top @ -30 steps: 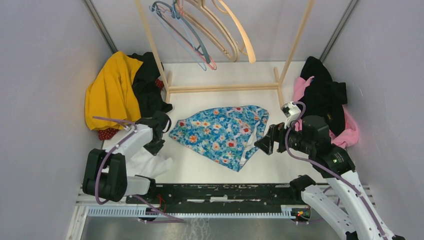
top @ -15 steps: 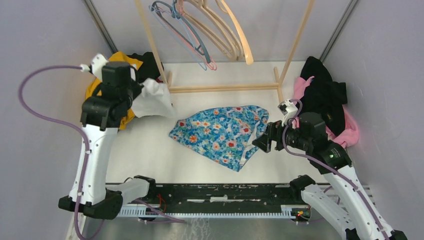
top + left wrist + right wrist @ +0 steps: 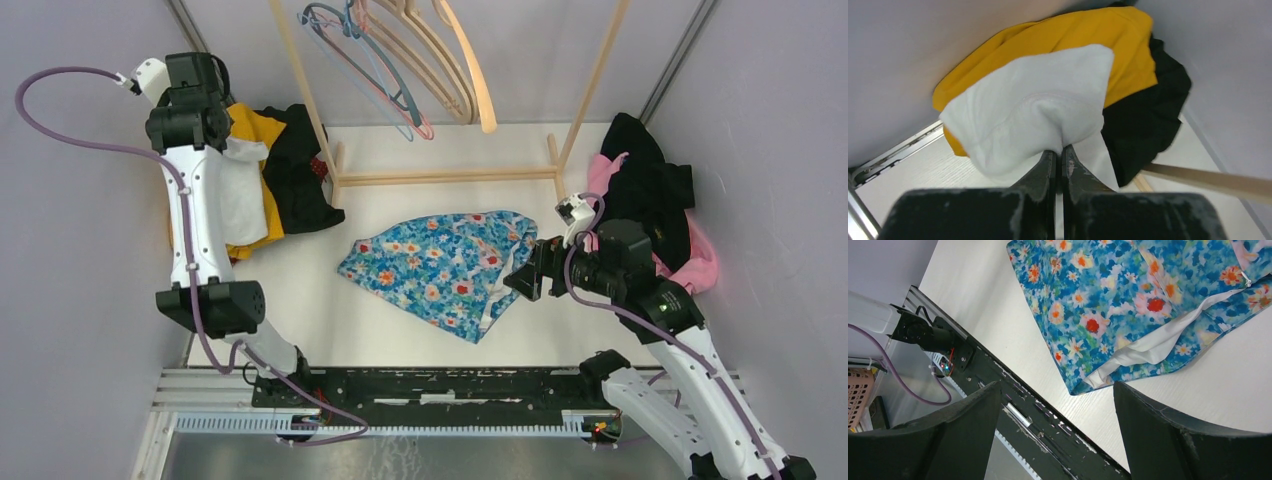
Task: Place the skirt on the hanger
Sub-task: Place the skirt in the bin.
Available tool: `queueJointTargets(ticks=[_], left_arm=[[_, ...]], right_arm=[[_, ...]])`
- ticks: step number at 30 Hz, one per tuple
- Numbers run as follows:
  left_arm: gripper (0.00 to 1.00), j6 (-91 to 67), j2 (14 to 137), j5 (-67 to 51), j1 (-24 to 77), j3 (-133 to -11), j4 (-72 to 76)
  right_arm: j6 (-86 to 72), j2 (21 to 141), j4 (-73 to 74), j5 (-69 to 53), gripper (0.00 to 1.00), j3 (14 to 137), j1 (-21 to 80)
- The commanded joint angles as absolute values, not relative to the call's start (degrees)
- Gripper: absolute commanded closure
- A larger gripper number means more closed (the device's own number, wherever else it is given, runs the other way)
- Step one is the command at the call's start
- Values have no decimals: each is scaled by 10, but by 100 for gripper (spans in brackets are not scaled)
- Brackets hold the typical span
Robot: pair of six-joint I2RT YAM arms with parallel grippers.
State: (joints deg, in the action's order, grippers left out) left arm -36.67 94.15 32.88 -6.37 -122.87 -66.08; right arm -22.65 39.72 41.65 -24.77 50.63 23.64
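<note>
The right gripper (image 3: 522, 283) hangs with jaws wide apart, the floral skirt (image 3: 440, 265) lying flat on the table just beyond its fingertips, while the left gripper (image 3: 1058, 150), above a yellow garment (image 3: 1048, 40), pinches a white cloth (image 3: 1038, 105).

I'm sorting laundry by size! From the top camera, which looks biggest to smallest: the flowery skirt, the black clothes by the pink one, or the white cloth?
1. skirt
2. black clothes
3. white cloth, though the left arm hides part of it, so its rank is less sure.
</note>
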Motion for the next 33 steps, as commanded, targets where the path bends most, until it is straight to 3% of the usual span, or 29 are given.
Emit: queueJointTargets(ticks=[1, 4, 5, 12, 17, 20, 26, 33], left_arm=[[95, -353, 981, 340, -102, -1199, -607], [62, -349, 1001, 321, -115, -1167, -566], [55, -339, 1009, 307, -115, -1165, -558], [35, -320, 945, 299, -115, -1121, -533], [34, -312, 881, 272, -115, -1094, -538], [29, -304, 820, 214, -115, -1019, -513], [29, -287, 717, 124, -108, -880, -478], [29, -298, 648, 140, -7, -732, -442]], right_arm=[[-222, 411, 393, -239, 13, 529, 238], [-223, 425, 384, -230, 13, 524, 238], [-223, 430, 381, -225, 13, 521, 238], [-254, 495, 320, -147, 13, 480, 238], [-267, 587, 257, -92, 22, 462, 237], [-248, 651, 228, -65, 29, 471, 237], [-169, 780, 200, -67, 43, 533, 238], [-139, 863, 210, -63, 42, 591, 245]])
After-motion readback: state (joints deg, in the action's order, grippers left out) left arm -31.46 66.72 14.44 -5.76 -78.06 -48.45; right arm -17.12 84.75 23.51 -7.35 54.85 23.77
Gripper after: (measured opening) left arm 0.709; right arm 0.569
